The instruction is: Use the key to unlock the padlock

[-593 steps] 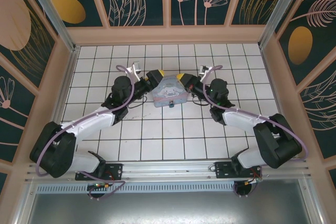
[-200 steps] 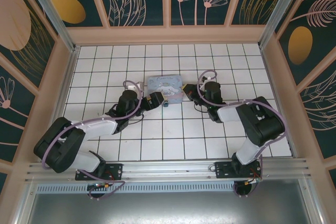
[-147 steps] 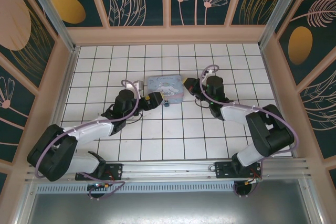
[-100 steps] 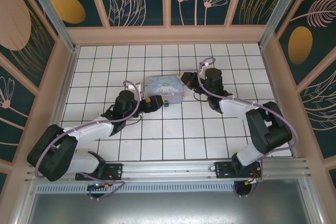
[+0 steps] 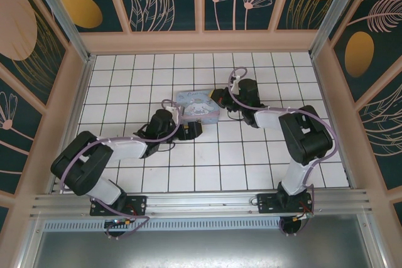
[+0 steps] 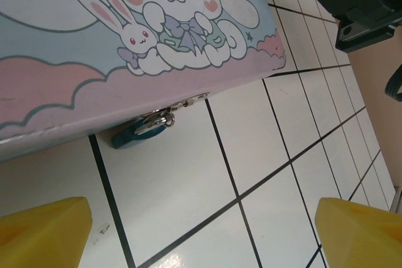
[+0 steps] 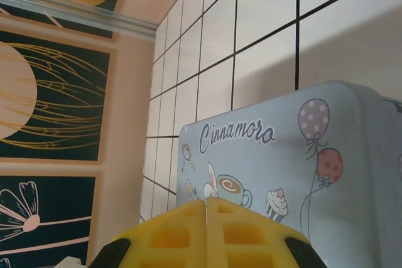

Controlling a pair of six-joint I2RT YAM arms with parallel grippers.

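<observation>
A: Status on your left gripper (image 6: pixel 201 236)?
B: Released. 2 yellow fingertips (image 6: pixel 39 230) spread wide over the white tiles (image 6: pixel 182 186), with the padlock (image 6: pixel 139 131) just ahead between them. It hangs from the hasp (image 6: pixel 188 101) on the cartoon-printed box (image 6: pixel 157 36), at its front edge.
A: And your right gripper (image 7: pixel 207 233)?
B: Clenched, pads flush together, just over the box lid.

Padlock (image 6: pixel 135 135), at six o'clock of the box (image 6: pixel 125 73): dull teal-painted body, bright polished metal shackle. The box lid looks smooth and satin under its print, the white tiles (image 6: pixel 182 183) glossy; left gripper (image 6: pixel 201 233) pads (image 6: pixel 41 230) matt yellow plastic.
</observation>
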